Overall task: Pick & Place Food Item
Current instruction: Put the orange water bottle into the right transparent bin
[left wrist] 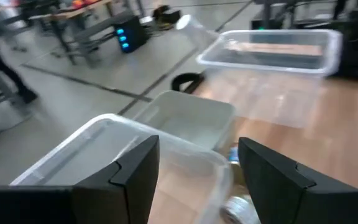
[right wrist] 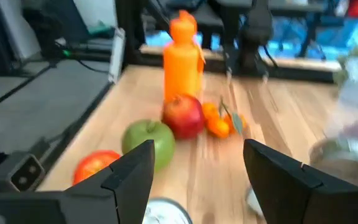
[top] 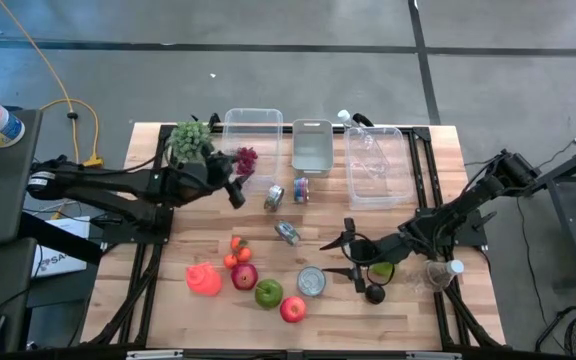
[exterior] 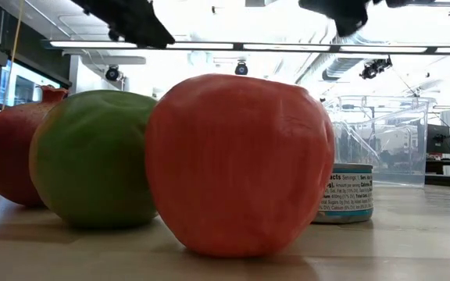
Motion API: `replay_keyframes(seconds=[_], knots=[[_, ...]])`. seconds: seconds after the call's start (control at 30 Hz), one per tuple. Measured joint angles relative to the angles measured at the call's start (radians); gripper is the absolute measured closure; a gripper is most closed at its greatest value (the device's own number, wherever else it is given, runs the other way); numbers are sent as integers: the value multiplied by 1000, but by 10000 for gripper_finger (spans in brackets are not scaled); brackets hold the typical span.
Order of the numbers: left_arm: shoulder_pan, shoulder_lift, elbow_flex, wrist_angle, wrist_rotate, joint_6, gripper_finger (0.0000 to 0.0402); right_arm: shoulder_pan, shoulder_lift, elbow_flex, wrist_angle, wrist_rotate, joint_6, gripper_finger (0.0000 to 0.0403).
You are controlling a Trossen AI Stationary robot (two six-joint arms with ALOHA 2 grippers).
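My left gripper [top: 236, 193] hangs empty, fingers apart, beside the far-left bin [top: 253, 135] holding the grapes [top: 246, 159]. My right gripper [top: 349, 255], fingers apart, hovers near the can [top: 311, 281]. Apples [top: 268, 293] and oranges [top: 237, 251] wait near the desk's front edge, unplaced.

Grey concrete floor [top: 268, 20] crossed by dark seams — yellow cable [top: 43, 60] trailing along it. Butcher-block table [top: 398, 325] of pale wood. Overhead — long fluorescent strip lights [exterior: 209, 47] below a white ceiling.
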Motion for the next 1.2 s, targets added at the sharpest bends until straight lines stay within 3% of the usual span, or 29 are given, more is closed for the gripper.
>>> replay_keyframes(seconds=[0.2, 0.53, 0.9, 1.2], knots=[[-91, -37, 0, -17, 53, -40, 193, -17, 0, 0, -59, -26, 62, 168], [-196, -21, 0, -19, 54, -59, 193, -17, 0, 0, -241, -28, 128, 168], [-212, -6, 0, -46, 51, -104, 193, -10, 0, 0, -328, -112, 268, 168], [-207, -7, 0, -70, 47, -101, 193, 27, 0, 0, -329, -128, 282, 168]])
